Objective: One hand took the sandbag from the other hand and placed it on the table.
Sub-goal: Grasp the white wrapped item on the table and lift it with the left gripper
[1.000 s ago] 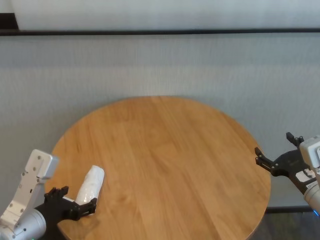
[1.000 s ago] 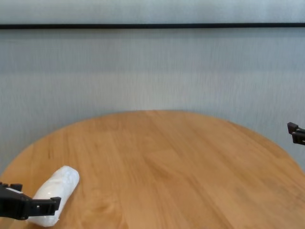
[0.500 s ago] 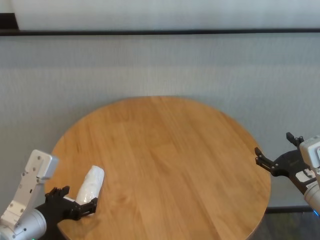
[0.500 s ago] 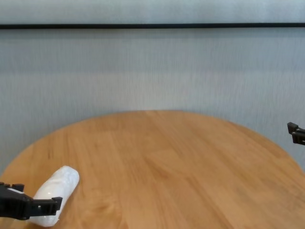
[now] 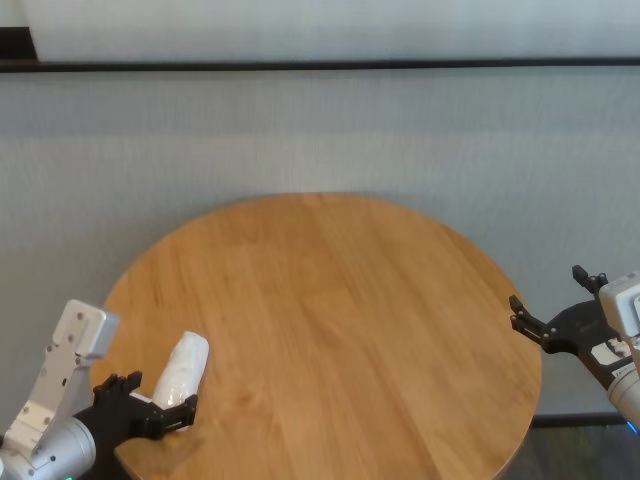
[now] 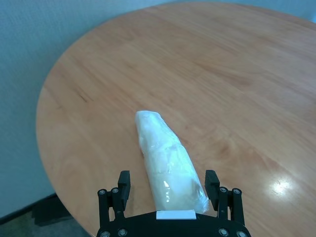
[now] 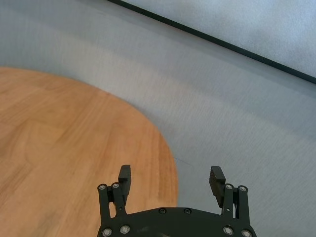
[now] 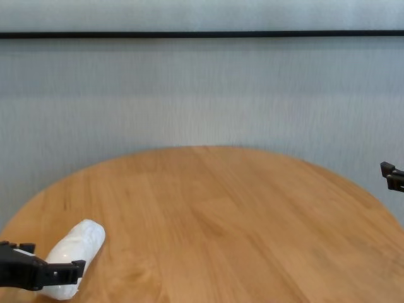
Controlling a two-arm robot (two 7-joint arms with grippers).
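Sandbag (image 5: 180,370) on table (image 5: 340,320), grey wall (image 5: 320,130) behind

Pale grey wall (image 5: 320,130) from nine to three o'clock; dark horizontal strip (image 5: 320,65) at twelve, lighter band above.

No readable text anywhere; blank white sticker (image 6: 176,214) on the left gripper (image 6: 169,183).

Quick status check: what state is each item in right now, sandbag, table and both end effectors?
Sandbag: lying flat on the table, near end between the left fingers.
Table: upright, carrying the sandbag.
Left end effector: open, straddling the sandbag.
Right end effector: open, empty, off the table's right edge.
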